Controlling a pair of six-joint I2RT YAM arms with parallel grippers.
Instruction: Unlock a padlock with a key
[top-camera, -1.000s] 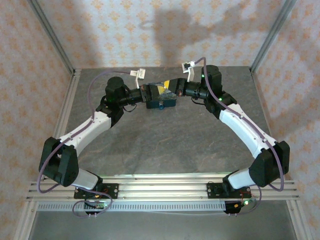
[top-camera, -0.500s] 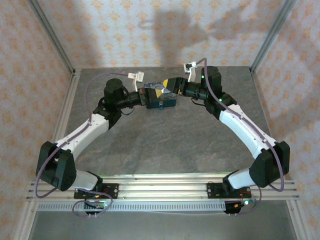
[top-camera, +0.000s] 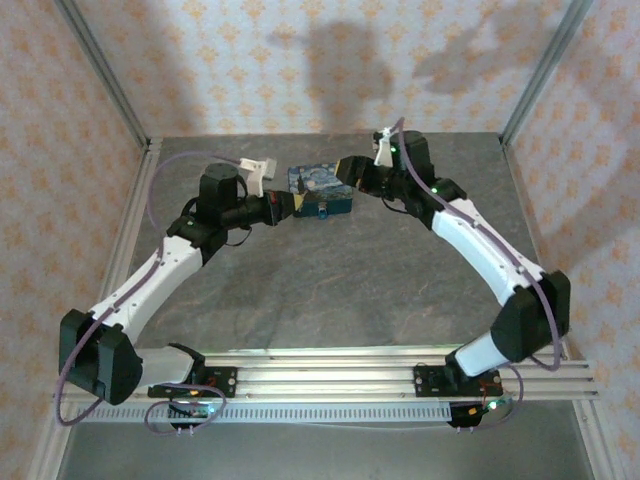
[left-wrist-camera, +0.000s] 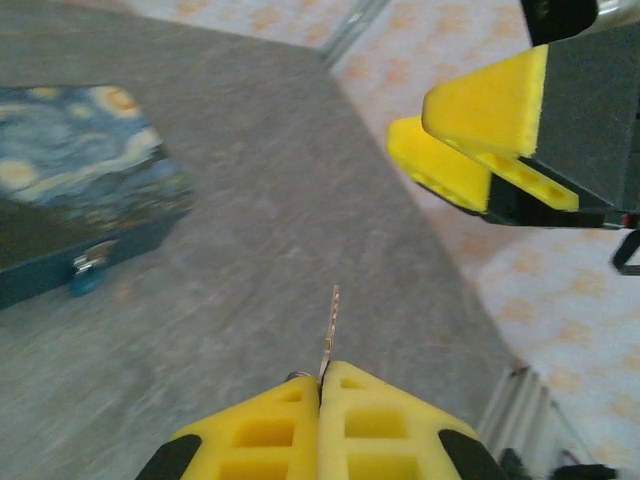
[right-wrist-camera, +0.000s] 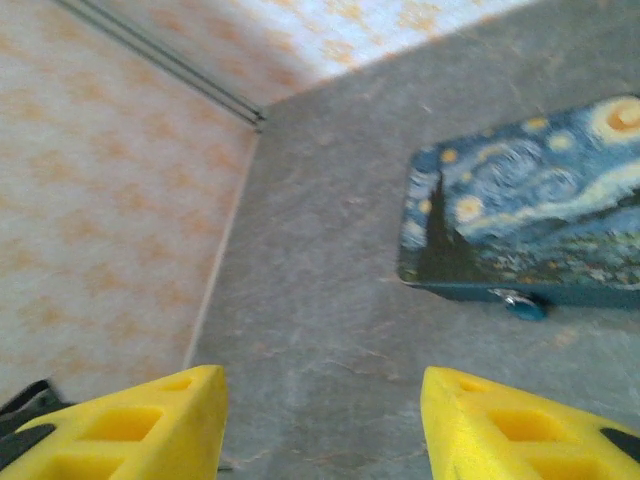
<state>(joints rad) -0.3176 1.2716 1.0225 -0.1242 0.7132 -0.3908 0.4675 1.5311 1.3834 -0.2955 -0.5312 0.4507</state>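
A thin pale key (left-wrist-camera: 331, 322) sticks out forward from my left gripper (left-wrist-camera: 321, 372), whose yellow fingers are shut on it. That gripper (top-camera: 284, 207) hovers just left of the dark blue swirly-print box (top-camera: 320, 187). A small blue padlock (left-wrist-camera: 88, 272) hangs on the box's front latch and also shows in the right wrist view (right-wrist-camera: 522, 303). My right gripper (right-wrist-camera: 320, 400) is open with nothing between its fingers, and it hangs at the box's right end (top-camera: 351, 171). Its yellow fingers (left-wrist-camera: 480, 130) appear in the left wrist view at the upper right.
The box (right-wrist-camera: 530, 200) lies flat on the grey stone-look table (top-camera: 330, 280) near the back. Patterned walls and metal frame posts (top-camera: 105, 75) close in the table on three sides. An aluminium rail (top-camera: 320, 375) runs along the near edge.
Both grippers have drawn apart: the left one slid leftwards with the key, the right one opened and sank a little. The box lid now shows uncovered.
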